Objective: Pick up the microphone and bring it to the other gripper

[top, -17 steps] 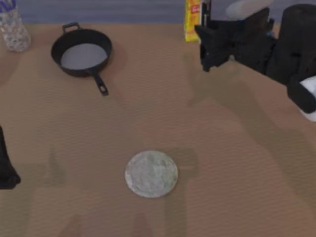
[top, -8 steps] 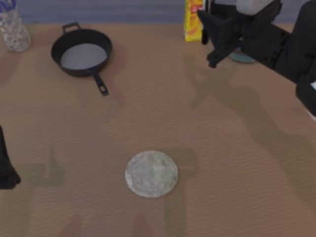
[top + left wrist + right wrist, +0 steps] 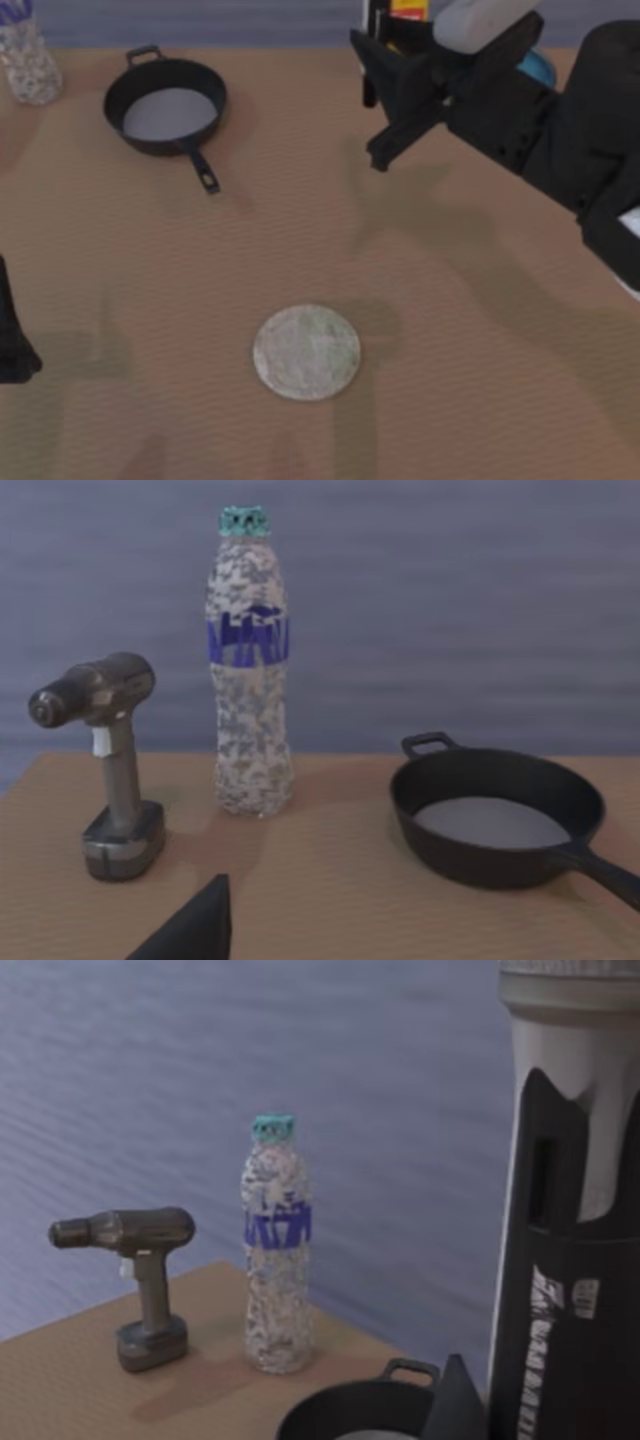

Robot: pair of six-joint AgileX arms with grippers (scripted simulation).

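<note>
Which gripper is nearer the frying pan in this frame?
Right. The right gripper hangs above the table's far side, to the right of the frying pan. The left gripper sits at the table's left edge, farther from it.

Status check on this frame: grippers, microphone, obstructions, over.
Right gripper shut on slim black microphone, back right. Left gripper parked, left edge. Black frying pan and round grey disc lie on table between.
</note>
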